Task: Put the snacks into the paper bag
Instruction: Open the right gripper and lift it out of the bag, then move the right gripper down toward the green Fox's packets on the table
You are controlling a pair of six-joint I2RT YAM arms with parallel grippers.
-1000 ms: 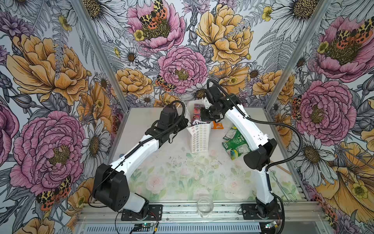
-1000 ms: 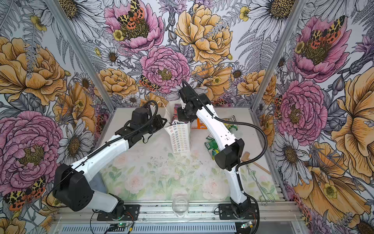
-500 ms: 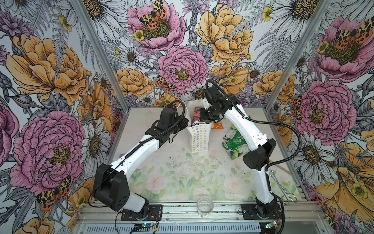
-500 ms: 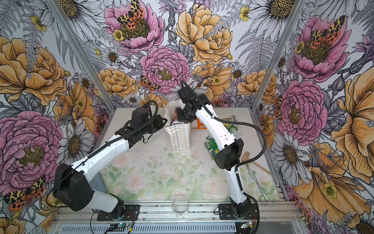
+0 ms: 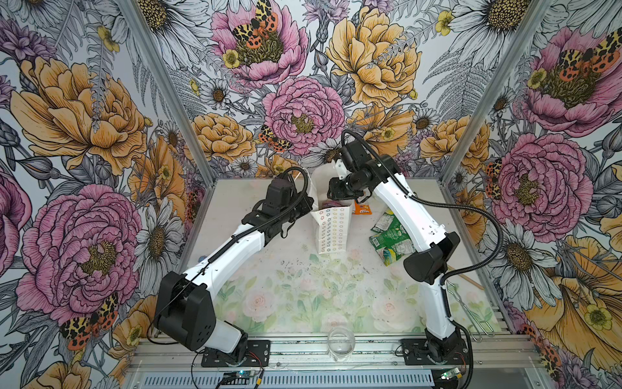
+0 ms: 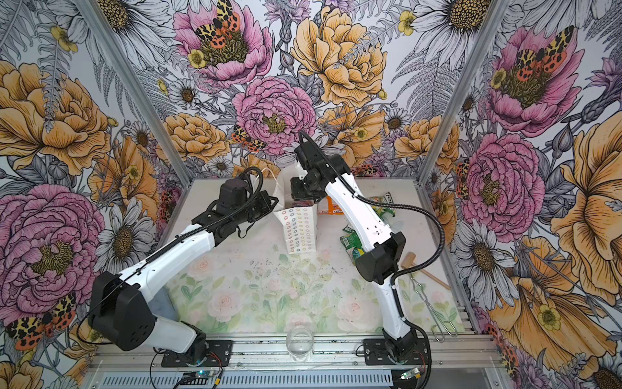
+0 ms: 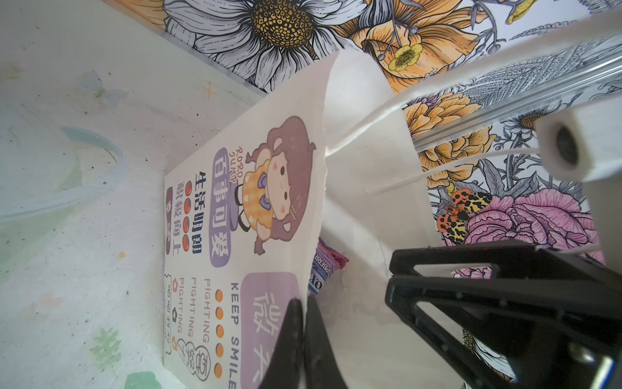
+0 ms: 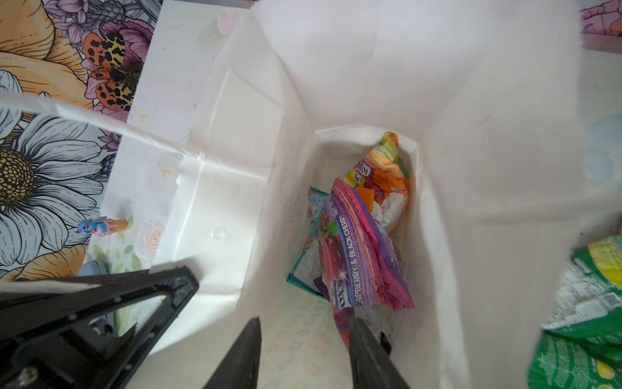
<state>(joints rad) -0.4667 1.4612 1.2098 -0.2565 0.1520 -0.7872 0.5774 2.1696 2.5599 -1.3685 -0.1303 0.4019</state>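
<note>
Pinching the thin, crushable paper bag by its rim near the far edge of the table, the left gripper is shut, the right gripper hangs open-jawed and empty over its mouth, and the light, slippery green packets toward the right edge probably want nipping at a seam.

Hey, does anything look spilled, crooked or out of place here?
Dark specks lie scattered on the table in front of the paper bag, like spilled crumbs or dirt. The bag's wall bows where the left gripper pinches it.
</note>
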